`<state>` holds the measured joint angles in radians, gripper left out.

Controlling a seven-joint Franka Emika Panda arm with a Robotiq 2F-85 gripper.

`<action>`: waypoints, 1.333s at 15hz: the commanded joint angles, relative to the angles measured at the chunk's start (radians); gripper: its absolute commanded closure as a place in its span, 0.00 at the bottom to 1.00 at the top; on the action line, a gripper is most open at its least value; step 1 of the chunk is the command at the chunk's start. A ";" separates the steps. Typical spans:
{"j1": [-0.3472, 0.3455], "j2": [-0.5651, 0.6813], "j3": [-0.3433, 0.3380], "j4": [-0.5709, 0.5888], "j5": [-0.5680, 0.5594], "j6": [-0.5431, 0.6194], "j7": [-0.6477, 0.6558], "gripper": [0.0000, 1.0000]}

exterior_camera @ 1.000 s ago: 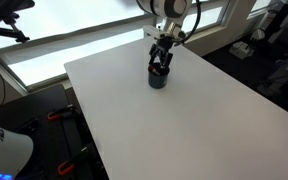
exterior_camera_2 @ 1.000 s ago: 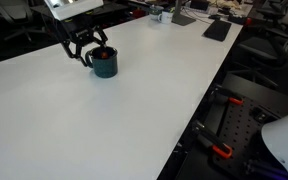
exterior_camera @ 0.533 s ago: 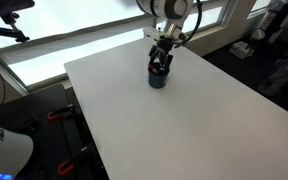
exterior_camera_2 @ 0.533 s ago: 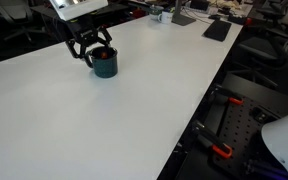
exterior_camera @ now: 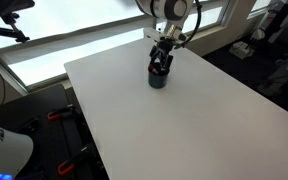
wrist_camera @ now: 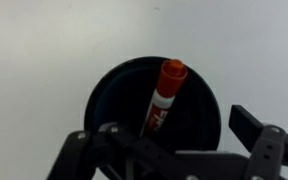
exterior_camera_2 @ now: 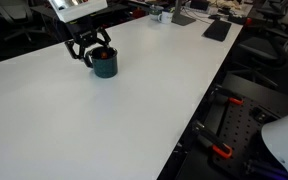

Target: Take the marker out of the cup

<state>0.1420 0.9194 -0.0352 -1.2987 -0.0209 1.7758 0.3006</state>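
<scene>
The cup [wrist_camera: 152, 110] is a dark round cup seen from above in the wrist view. The marker [wrist_camera: 162, 100] leans inside it, red with an orange cap and a white label. My gripper [wrist_camera: 174, 130] is open just over the cup, with one finger [wrist_camera: 248, 124] beyond the rim on the right and the other low on the left. In both exterior views the gripper [exterior_camera: 162, 60] [exterior_camera_2: 90, 46] hangs right at the top of the cup [exterior_camera: 158, 79] [exterior_camera_2: 105, 66]. The marker's top shows there.
The cup stands near the far edge of a wide white table [exterior_camera: 174, 130] [exterior_camera_2: 94, 120]. Black office clutter lies at the table's far end [exterior_camera_2: 216, 28]. A window ledge runs behind the table [exterior_camera: 74, 40].
The gripper has shifted slightly closer over the cup since a second ago. Over the last half second nothing has visibly moved.
</scene>
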 commanded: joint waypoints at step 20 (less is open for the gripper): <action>-0.044 -0.397 -0.002 -0.512 0.083 0.342 0.090 0.00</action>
<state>0.1214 0.5801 -0.0377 -1.7120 0.0171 2.0080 0.3515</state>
